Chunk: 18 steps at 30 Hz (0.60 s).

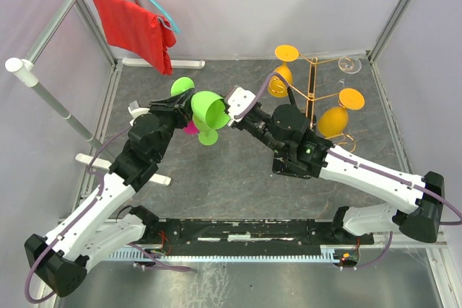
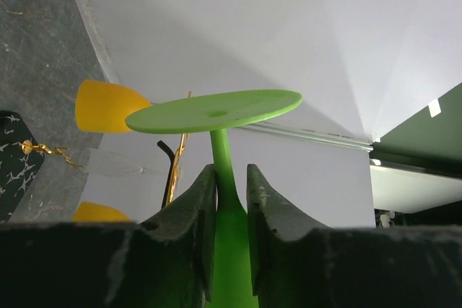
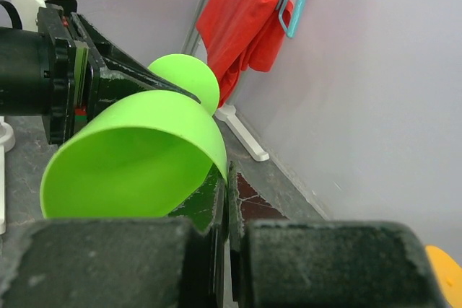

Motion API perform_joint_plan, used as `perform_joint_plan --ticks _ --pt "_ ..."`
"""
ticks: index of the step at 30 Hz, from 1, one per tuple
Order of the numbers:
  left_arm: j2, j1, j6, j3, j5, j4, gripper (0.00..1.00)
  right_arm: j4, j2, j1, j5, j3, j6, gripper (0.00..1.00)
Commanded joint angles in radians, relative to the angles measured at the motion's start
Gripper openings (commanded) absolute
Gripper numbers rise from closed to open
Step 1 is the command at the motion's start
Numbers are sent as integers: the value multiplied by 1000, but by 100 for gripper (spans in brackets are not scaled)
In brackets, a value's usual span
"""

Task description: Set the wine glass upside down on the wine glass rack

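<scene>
A lime-green wine glass (image 1: 211, 110) is held on its side above the table between both arms. My left gripper (image 1: 188, 106) is shut on its stem. In the left wrist view the stem (image 2: 225, 156) runs up between the fingers (image 2: 201, 200) to the round foot (image 2: 216, 110). My right gripper (image 1: 232, 108) is shut on the rim of the bowl (image 3: 137, 156), which enters the narrow gap between its fingers (image 3: 229, 178). The gold wire rack (image 1: 312, 84) stands at the back right. It shows too in the left wrist view (image 2: 177, 156), with its black veined base (image 2: 11, 156).
Two yellow glasses (image 1: 332, 120) (image 1: 280, 81) hang upside down on the rack, and a clear glass (image 1: 350, 65) hangs on a far arm. A second green foot (image 1: 208, 137) and a magenta object (image 1: 191, 128) lie under the held glass. A red cloth (image 1: 137, 23) hangs at the back left.
</scene>
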Motion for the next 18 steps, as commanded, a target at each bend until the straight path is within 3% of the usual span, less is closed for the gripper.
perform_joint_plan --ticks 1,6,15,18 --pt "4 1 -6 11 -10 52 21 80 -9 16 38 6 -18 1" --pt "21 1 6 32 9 37 3 74 -11 26 51 7 -19 2" --pt "73 1 185 102 1 101 3 43 -69 32 103 -40 -13 22" --pt "100 2 251 154 -27 124 3 25 -103 34 131 -70 -3 35"
